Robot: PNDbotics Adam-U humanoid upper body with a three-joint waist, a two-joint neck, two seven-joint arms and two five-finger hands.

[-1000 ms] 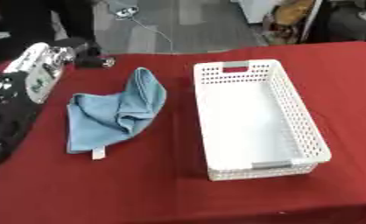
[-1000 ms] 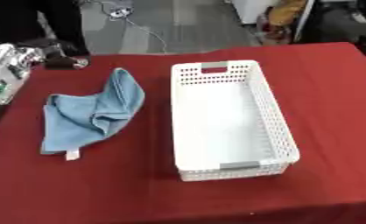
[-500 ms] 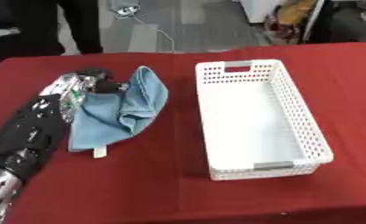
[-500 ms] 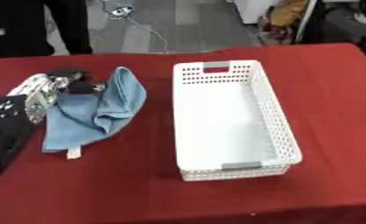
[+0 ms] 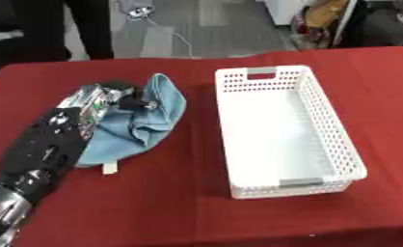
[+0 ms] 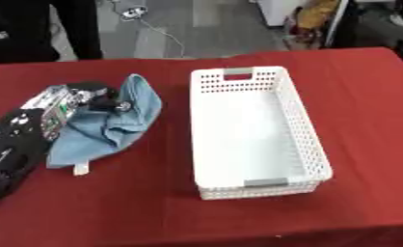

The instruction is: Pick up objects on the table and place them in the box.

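A light blue cloth [image 5: 151, 120] lies crumpled on the red table [image 5: 154, 202], left of a white perforated basket [image 5: 282, 128] that holds nothing. My left hand [image 5: 112, 99] reaches in from the lower left over the cloth's left part, fingers curled down onto the folds near its top. The cloth's lower corner with a white tag [image 5: 110, 168] sticks out below my forearm. My right hand shows in neither view.
My black left forearm [image 5: 38, 154] covers the table's left side. Beyond the far table edge is grey floor with a cable [image 5: 167, 29] and a standing person's dark legs [image 5: 87, 24].
My left arm has come down and to the right from the table's left edge until the hand sits on the cloth. The cloth and basket have stayed in place.
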